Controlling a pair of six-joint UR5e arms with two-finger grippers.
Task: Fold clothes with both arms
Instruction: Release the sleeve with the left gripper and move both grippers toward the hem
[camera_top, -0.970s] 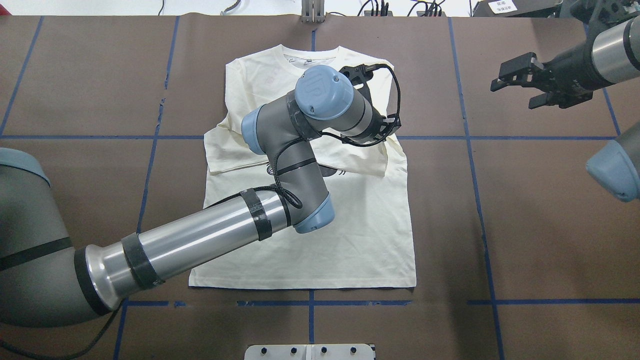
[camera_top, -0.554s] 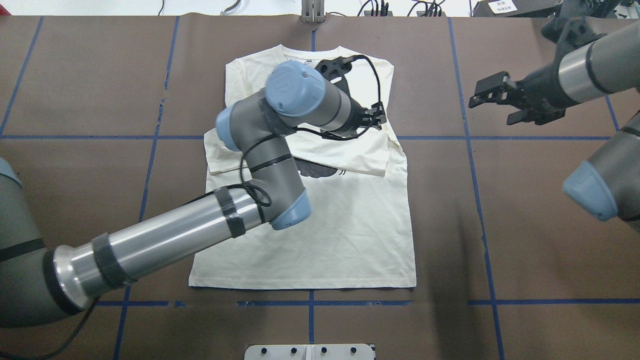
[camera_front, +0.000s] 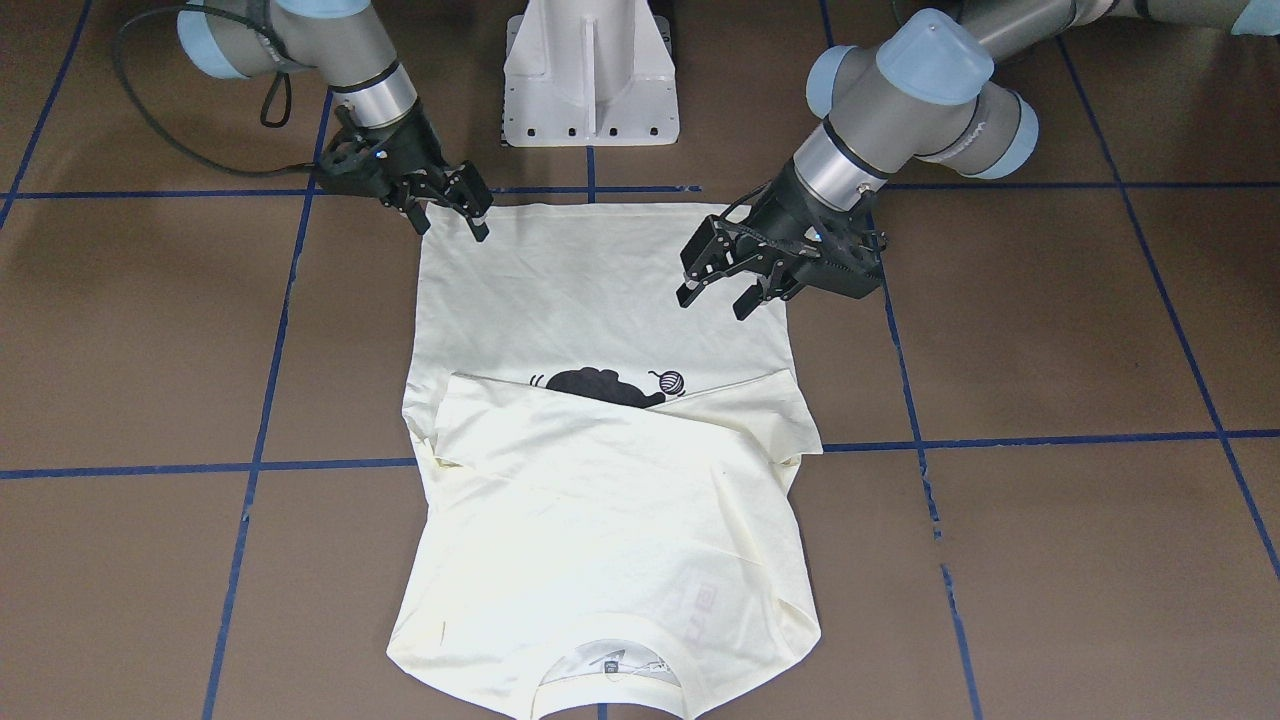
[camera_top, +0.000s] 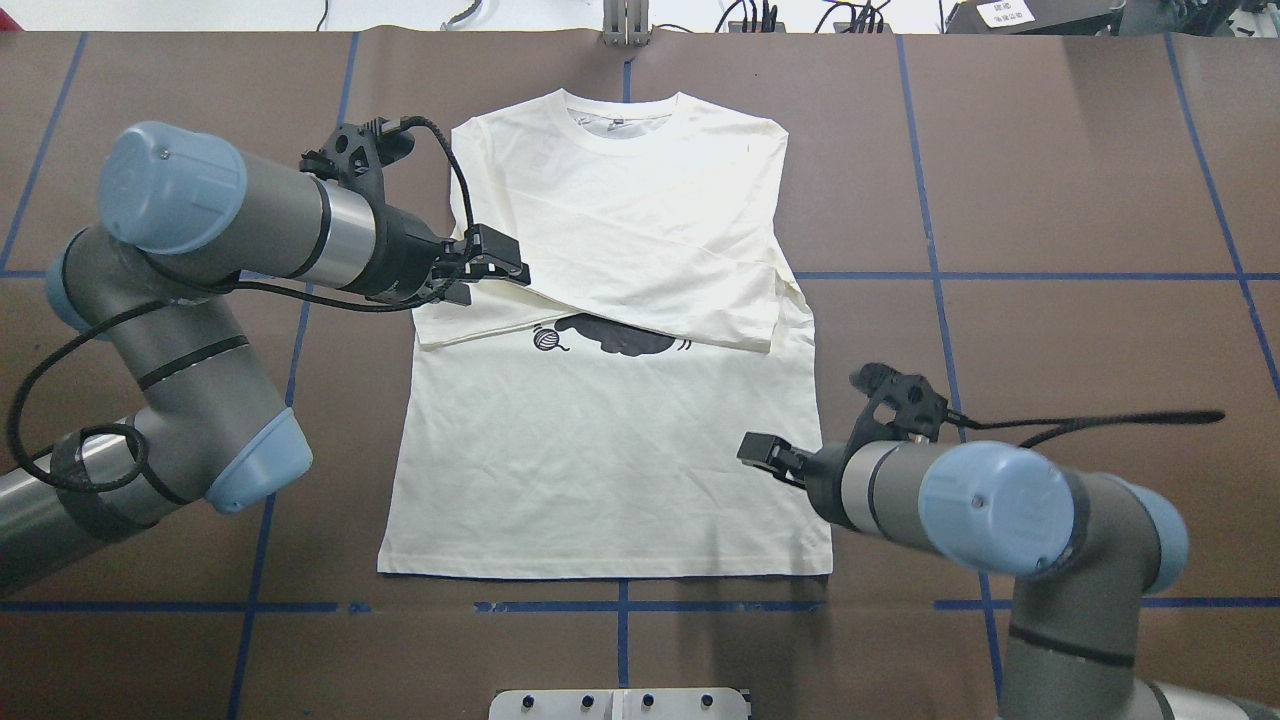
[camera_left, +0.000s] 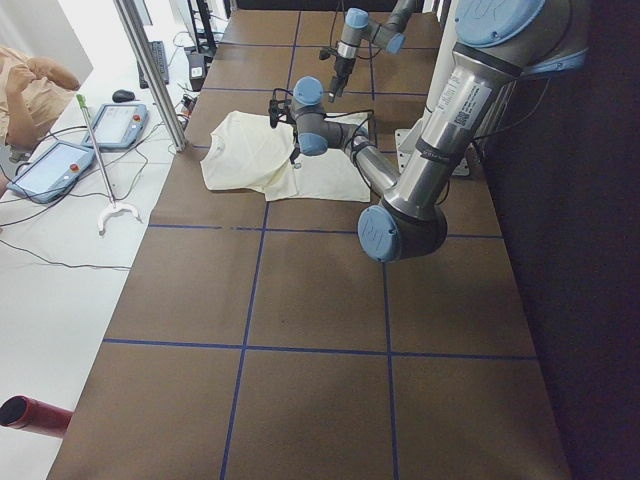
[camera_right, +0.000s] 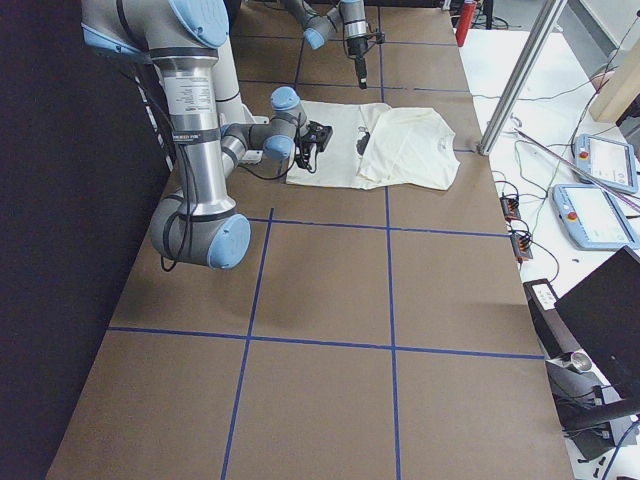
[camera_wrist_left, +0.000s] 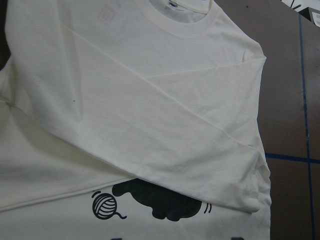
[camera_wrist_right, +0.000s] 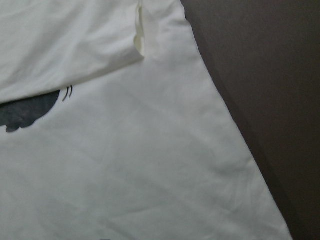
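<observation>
The cream T-shirt (camera_top: 610, 470) lies flat, collar away from the robot and hem toward it. Both sleeves are folded across the chest, half covering the black cat print (camera_top: 620, 338); the yarn ball (camera_wrist_left: 103, 206) shows beside it. My left gripper (camera_top: 505, 265) hovers open and empty over the shirt's left edge by the sleeve fold; the front view shows its fingers apart (camera_front: 715, 300). The right gripper (camera_top: 752, 450) hangs open and empty above the shirt's right side near the hem (camera_front: 452, 218). The wrist views show cloth and table, no fingers.
Blue tape lines cross the brown table cover (camera_top: 1050, 200). The white pedestal base (camera_front: 590, 70) stands just behind the hem. Off the far edge are a metal post (camera_left: 150, 70), two pendants (camera_left: 60, 165) and a person's arm (camera_left: 30, 80).
The left arm swung from above the shirt's middle out to its left edge. The right arm came down from the far right to the shirt's lower right side. The shirt lies unchanged.
</observation>
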